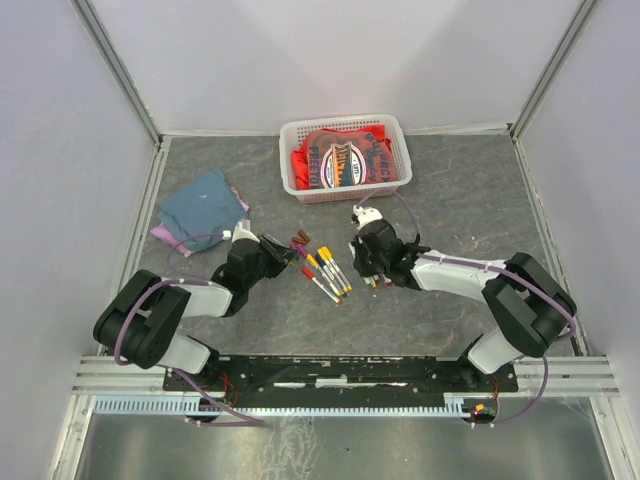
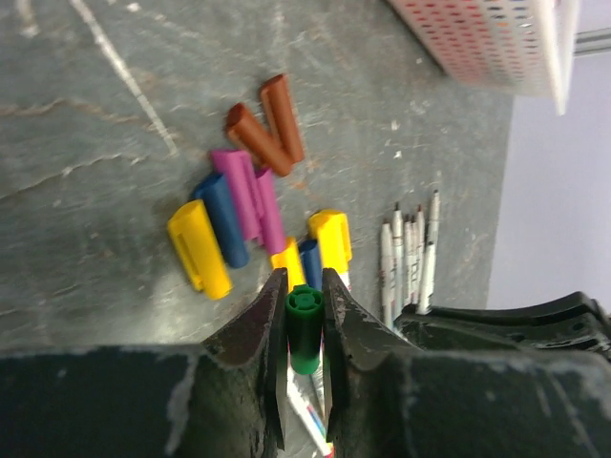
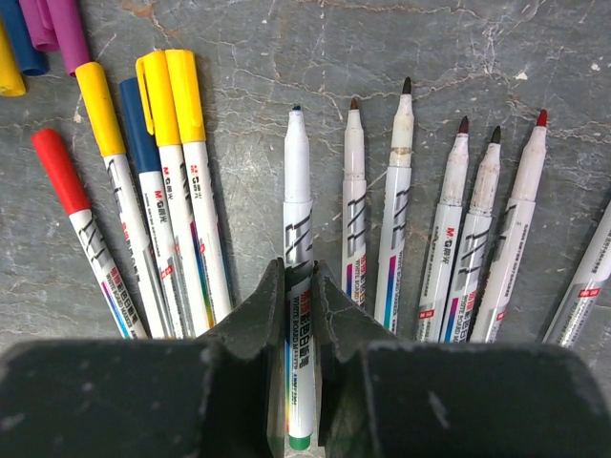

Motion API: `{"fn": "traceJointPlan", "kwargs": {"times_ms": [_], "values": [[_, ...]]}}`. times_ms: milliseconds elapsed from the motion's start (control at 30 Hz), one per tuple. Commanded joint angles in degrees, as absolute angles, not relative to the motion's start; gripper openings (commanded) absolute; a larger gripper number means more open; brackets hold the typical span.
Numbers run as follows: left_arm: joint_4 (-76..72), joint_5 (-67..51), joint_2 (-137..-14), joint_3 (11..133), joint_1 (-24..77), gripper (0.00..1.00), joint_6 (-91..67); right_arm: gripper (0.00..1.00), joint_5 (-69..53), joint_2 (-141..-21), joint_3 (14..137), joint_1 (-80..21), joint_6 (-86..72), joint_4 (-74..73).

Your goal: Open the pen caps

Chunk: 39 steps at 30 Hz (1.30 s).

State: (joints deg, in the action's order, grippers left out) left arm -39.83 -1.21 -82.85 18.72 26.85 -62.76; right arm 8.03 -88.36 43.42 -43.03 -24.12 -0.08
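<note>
My left gripper (image 2: 304, 281) is shut on a green pen cap (image 2: 304, 329), held just above the table. Loose caps lie beyond it: brown (image 2: 267, 134), purple (image 2: 250, 191), blue (image 2: 224, 219) and yellow (image 2: 199, 246). My right gripper (image 3: 299, 272) is shut on the barrel of an uncapped pen (image 3: 298, 181) with a green end. Left of it lie several capped pens, with a red cap (image 3: 59, 167) and yellow caps (image 3: 172, 91). Right of it lie several uncapped pens (image 3: 458, 219). From above, the left gripper (image 1: 285, 255) and right gripper (image 1: 372, 272) flank the capped pens (image 1: 325, 272).
A white basket (image 1: 290, 170) holding red cloth stands at the back centre; its corner shows in the left wrist view (image 2: 496, 38). A folded blue cloth (image 1: 205, 210) over a pink one lies at the back left. White walls enclose the dark table.
</note>
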Motion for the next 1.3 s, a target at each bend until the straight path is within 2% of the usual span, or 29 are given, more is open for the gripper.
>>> {"fn": "traceJointPlan", "kwargs": {"times_ms": [0,633,1267], "values": [[-39.1,1.1,-81.3,17.3,27.1,0.04,-60.0,0.01,9.6,-89.6,46.2,-43.4,-23.1,1.0],[-39.3,-0.3,-83.9,16.7,25.8,0.14,-60.5,0.12,13.4,-93.8,48.7,-44.1,-22.0,-1.4],[-43.6,-2.4,-87.4,15.3,25.0,0.35,-61.5,0.29,14.8,-95.4,49.7,-44.1,-22.0,-2.3]]}}
